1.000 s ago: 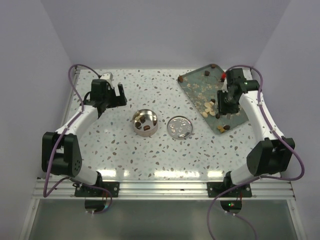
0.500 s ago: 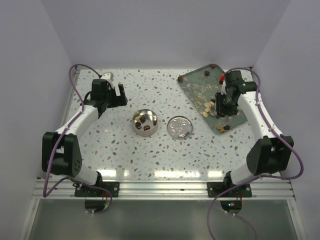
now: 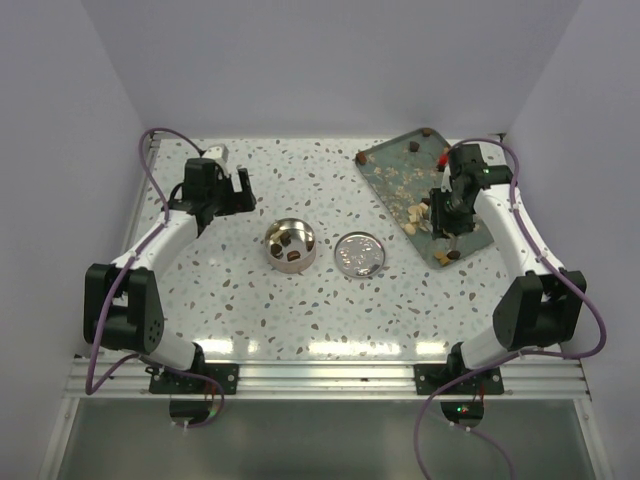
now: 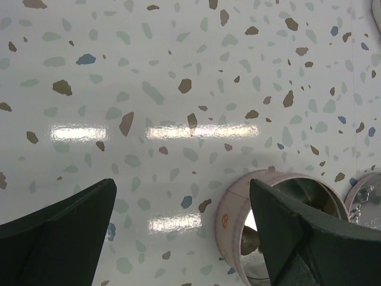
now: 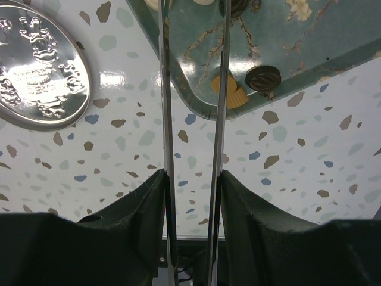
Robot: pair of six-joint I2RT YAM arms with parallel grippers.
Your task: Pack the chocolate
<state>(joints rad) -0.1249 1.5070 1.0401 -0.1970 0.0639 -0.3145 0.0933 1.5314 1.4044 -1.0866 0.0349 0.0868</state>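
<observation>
Speckled terrazzo tabletop (image 3: 300, 310): dark flecks resembled lumps, so mis-aim was a risk. Teal floral rectangular tray (image 3: 395, 165), far right, carried most of tiny brown and tan chocolate lumps (image 3: 418, 213); few lay in round metal tin (image 3: 290, 266), centre. Right gripper (image 3: 440, 215) hung over tray, long thin blades narrowly apart, tips hidden; cannot tell if gripping. Risk: lump slipping from blades, or dropping on carry. Embossed silver lid (image 3: 359, 254) lay between tray and tin. Left gripper (image 3: 240, 190) spread wide, empty, near tin; could knock it.

You see a white tabletop (image 4: 178, 59) speckled brown, grey-green and blue; a teal tray (image 5: 297, 42) with pale blossom branches; chocolate (image 5: 264, 77) dark brown and tan.
</observation>
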